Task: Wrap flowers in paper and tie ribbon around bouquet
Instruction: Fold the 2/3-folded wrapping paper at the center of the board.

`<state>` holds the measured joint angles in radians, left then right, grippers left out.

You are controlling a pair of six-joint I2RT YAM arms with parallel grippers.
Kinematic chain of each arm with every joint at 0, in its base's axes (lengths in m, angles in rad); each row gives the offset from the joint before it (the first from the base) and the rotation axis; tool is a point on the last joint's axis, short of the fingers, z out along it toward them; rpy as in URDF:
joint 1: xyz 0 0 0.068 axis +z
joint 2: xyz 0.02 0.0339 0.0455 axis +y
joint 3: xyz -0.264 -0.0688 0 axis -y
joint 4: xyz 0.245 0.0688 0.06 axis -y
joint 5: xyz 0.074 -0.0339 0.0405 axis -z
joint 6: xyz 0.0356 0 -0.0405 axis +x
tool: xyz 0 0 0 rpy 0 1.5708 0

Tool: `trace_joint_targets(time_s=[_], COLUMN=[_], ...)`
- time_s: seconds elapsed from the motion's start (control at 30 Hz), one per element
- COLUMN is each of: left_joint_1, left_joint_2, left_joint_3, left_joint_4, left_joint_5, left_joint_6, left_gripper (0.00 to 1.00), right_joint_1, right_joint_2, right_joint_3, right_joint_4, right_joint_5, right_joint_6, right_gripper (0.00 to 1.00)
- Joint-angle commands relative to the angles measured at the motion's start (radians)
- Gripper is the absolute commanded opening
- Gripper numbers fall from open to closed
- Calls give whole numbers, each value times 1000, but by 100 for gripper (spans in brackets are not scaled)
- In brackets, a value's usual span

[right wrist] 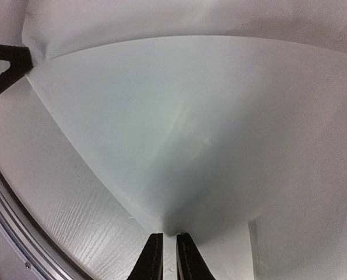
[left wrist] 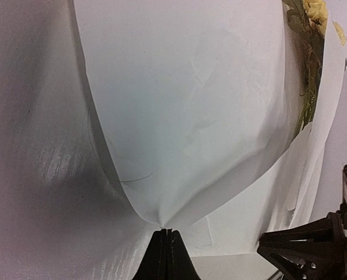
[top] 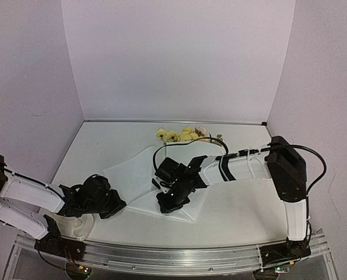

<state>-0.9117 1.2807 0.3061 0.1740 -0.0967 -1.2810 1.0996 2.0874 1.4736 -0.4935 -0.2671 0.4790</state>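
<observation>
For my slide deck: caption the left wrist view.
Left gripper pinches a paper corner; yellow flowers peek out top right.

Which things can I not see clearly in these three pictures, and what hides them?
- Ribbon: in the top view the left arm partly covers it.
- Flowers: in the top view the paper and the right arm cover the stems; in the left wrist view the picture edge cuts off the blooms.
- Right gripper: in the right wrist view a thin gap shows between the fingers; whether they already pinch the paper is unclear.
</observation>
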Motion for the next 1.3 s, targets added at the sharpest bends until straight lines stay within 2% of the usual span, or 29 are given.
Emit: trace_joint_targets(time_s=[0.0,0.2,0.37,0.67,1.03,1.17,1.27], left_joint_1=[-8,-17,-45,-112,-118,-118,-117], left_joint_2=[-33,-87,-122,-63,-179,-178,-163], left_joint_3=[29,44,105,234,185,186,183], left_joint_4=[-7,-31,-37,-27,-113,-167,-150], left_joint_5=[-1,-2,2,56,-70,-101,-78], left_joint_6=[20,56,163,307,224,186,194], left_gripper=[0,0,0,0,0,0,0], right_joint_1=[1,7,16,49,55,56,56], right_joint_2=[49,72,70,104,134,140,143], right_joint_3=[41,18,1,47,47,48,52], right_joint_4=[35,47,32,-54,-57,-57,-57], right_joint_5=[-13,6,36,121,133,131,121], right_joint_6=[45,56,41,-19,-31,-36,-35], right_gripper=[8,7,7,9,17,20,22])
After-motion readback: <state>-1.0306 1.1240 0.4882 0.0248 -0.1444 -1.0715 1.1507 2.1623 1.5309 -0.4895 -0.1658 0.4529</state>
